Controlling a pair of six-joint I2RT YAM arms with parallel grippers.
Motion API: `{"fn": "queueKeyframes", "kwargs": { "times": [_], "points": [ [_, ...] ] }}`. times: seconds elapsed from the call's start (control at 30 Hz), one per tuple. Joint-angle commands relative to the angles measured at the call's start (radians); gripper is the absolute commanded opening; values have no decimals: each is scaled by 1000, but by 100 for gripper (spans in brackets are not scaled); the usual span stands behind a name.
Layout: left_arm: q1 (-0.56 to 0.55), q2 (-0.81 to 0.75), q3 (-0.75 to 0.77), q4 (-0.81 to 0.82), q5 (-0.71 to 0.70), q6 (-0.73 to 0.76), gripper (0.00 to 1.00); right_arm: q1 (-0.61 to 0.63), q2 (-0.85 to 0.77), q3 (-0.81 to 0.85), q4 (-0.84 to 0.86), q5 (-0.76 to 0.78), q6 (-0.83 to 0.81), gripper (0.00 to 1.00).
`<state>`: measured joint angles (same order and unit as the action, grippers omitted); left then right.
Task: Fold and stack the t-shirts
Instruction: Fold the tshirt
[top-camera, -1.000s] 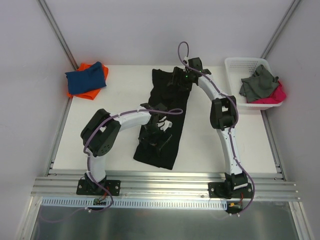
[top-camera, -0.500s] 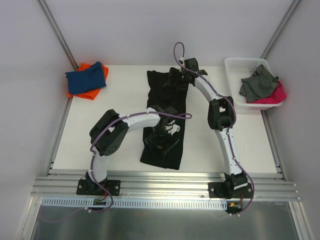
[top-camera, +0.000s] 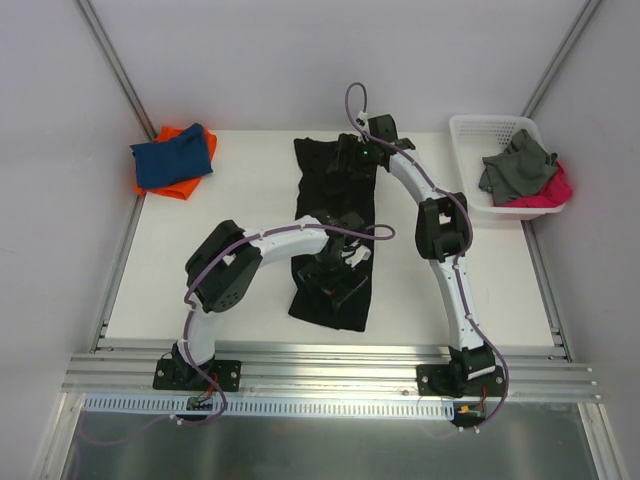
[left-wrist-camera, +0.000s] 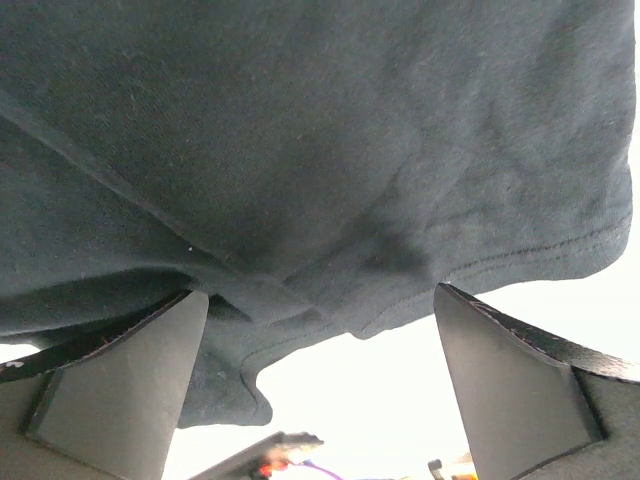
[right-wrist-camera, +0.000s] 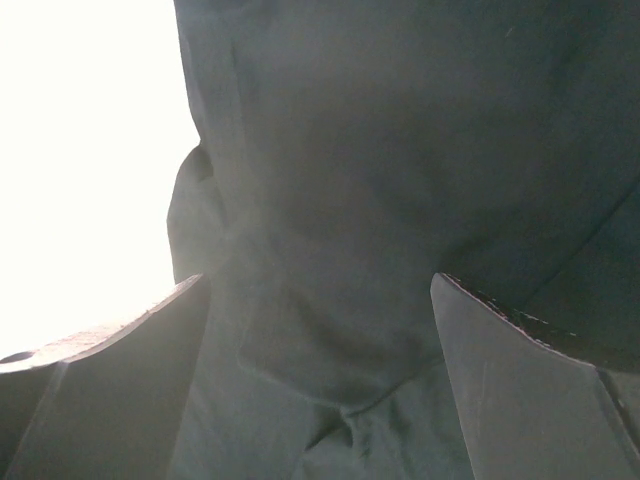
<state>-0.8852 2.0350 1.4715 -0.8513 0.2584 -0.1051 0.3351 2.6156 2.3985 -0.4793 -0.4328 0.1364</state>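
Observation:
A black t-shirt (top-camera: 330, 195), folded into a long strip, lies down the middle of the white table. My left gripper (top-camera: 335, 272) hovers over its near part, jaws wide open. In the left wrist view (left-wrist-camera: 320, 295) the cloth's hem (left-wrist-camera: 300, 150) sits between the fingers (left-wrist-camera: 120, 380) without being pinched. My right gripper (top-camera: 355, 160) is over the shirt's far end. Its wrist view (right-wrist-camera: 318, 280) shows open jaws above black cloth (right-wrist-camera: 400, 150). A folded blue t-shirt (top-camera: 172, 158) lies on an orange one (top-camera: 160, 189) at the far left corner.
A white slotted basket (top-camera: 470, 125) stands at the far right edge, holding a grey-green cloth (top-camera: 515, 165) and a pink one (top-camera: 555, 190). Metal frame rails run along the near edge and both sides of the table.
The left arm has swung right and the shirt's near end went with it, so the strip lies straighter. The right gripper and the shirt's far end have shifted a little left.

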Motion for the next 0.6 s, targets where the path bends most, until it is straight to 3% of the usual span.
{"fn": "queueKeyframes", "kwargs": {
  "times": [0.0,0.37,0.57],
  "points": [
    [-12,2,46,77,-83,57,99,-5,-114,28,-2,6,-46,97],
    [-89,-139,-69,81,-159,64,99,2,-209,-50,-44,31,-96,97],
    [-90,-185,-123,92,-104,47,99,38,-259,-75,-54,48,-118,97]
  ]
}}
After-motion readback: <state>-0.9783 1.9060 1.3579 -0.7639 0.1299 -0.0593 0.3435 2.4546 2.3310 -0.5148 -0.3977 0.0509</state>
